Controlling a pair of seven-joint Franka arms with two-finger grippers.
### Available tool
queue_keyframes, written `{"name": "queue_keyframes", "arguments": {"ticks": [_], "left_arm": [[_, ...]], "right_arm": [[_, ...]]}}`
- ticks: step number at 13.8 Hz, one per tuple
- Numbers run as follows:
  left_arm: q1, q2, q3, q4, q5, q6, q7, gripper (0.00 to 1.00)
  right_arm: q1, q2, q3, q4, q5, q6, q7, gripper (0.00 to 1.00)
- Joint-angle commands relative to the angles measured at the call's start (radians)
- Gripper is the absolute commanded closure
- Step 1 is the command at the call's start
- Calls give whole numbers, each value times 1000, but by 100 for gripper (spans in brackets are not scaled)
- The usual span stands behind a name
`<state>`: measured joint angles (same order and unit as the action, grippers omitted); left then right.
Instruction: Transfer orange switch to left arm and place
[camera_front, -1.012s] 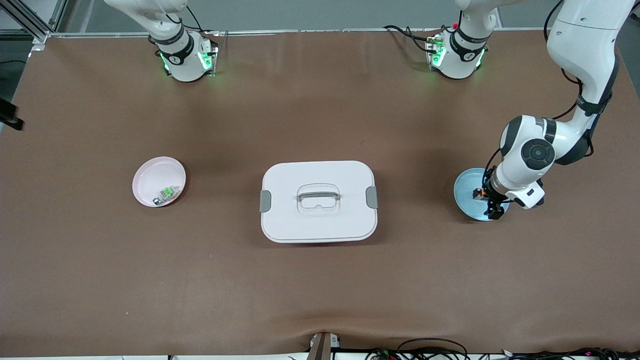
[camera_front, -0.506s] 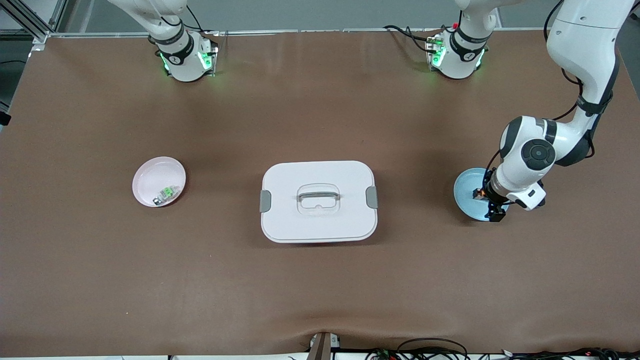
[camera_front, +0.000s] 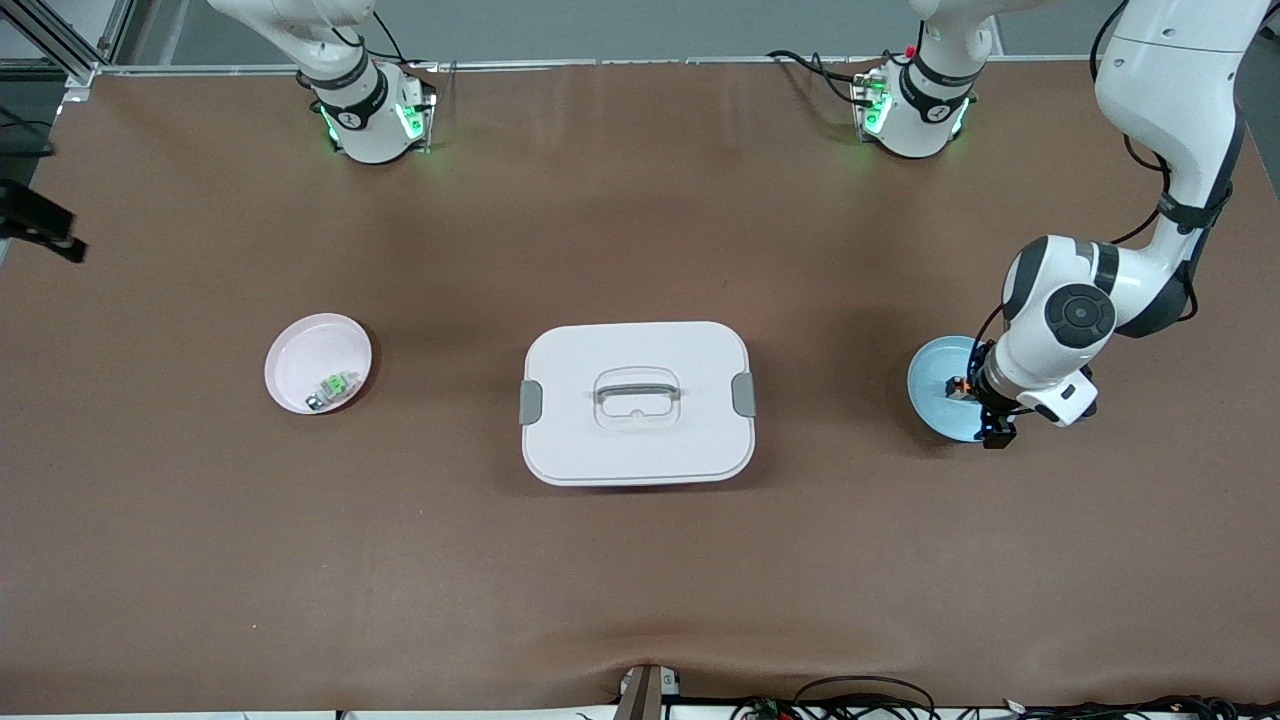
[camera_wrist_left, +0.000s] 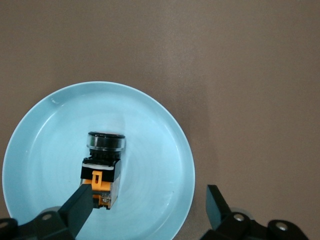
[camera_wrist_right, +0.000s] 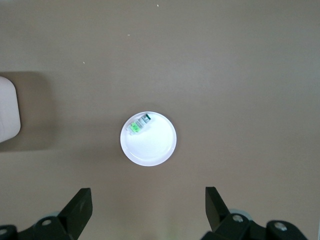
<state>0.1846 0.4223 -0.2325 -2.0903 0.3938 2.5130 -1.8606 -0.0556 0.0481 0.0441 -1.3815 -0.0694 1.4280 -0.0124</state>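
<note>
The orange switch (camera_wrist_left: 101, 168) lies on its side in the blue plate (camera_wrist_left: 150, 150) at the left arm's end of the worktop (camera_front: 640, 560). The left end effector (camera_wrist_left: 148, 206) hangs low over that plate, fingers spread, holding nothing. The closed box (camera_front: 637, 402) sits mid-worktop. A green switch (camera_wrist_right: 139, 124) rests in the pink plate (camera_wrist_right: 155, 147), under the right end effector (camera_wrist_right: 148, 205), fingers spread.

Brown-covered table (camera_front: 640, 560), cables (camera_front: 860, 700) along its near edge, grey floor past it.

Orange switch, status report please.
Left gripper open, low over blue plate. Switch lying in plate, ungripped. Right gripper open, high over pink plate. Box mid-table between plates.
</note>
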Motion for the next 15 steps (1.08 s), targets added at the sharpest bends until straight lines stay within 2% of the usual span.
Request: {"name": "queue_keyframes", "arguments": {"ticks": [1, 2, 4, 5, 6, 8, 11, 15], "left_arm": [[6, -19, -5, 9, -29, -14, 114, 0], [6, -26, -5, 3, -62, -16, 208, 0], [6, -43, -5, -4, -108, -16, 386, 0], [7, -51, -5, -11, -131, -16, 468, 0], [7, -56, -5, -11, -162, -14, 550, 0], [7, -63, -5, -13, -196, -13, 705, 0], [6, -68, -4, -25, -260, -14, 978, 0], [6, -69, -4, -27, -312, -14, 1338, 0]], "right_arm": [[-4, -16, -3, -4, -26, 0, 20, 0], [-7, -14, -6, -4, -18, 0, 22, 0], [-70, -14, -21, -4, 118, -4, 14, 0], [-96, -14, -21, -4, 155, -8, 12, 0], [-98, -14, -21, -4, 160, -8, 11, 0], [-89, -16, -13, -4, 148, -8, 12, 0], [-15, -16, 10, -4, -1, -1, 25, 0], [-17, -16, 8, -4, 3, -4, 29, 0]]}}
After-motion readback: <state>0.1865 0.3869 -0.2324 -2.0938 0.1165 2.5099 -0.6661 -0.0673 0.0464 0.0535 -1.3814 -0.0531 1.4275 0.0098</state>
